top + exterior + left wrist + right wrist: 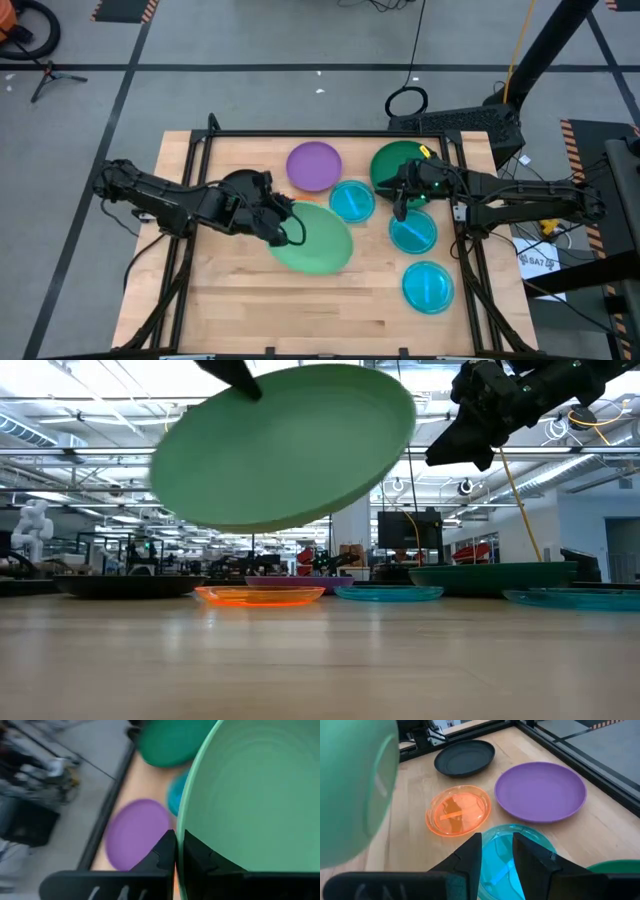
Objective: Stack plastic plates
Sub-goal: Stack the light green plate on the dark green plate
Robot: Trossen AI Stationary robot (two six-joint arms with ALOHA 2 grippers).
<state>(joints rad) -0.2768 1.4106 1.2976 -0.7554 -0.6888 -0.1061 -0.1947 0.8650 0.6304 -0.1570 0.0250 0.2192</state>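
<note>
No lettering anywhere can be read in full (one floor tag is partly legible).

We see a light wooden table (pixel 300 300) edged by a dark metal frame (pixel 320 134), standing on a grey floor (pixel 250 40) crossed by dark tape lines. Beyond the far edge a black cable (pixel 406 101) lies coiled in a loop on that floor, and a yellow cable (pixel 520 40) runs down beside a slanting black post (pixel 560 40). Looking level across the table we find a large hall with a white humanoid figure (pixel 30 525) at the far left and a dark monitor (pixel 408 530) behind.
</note>
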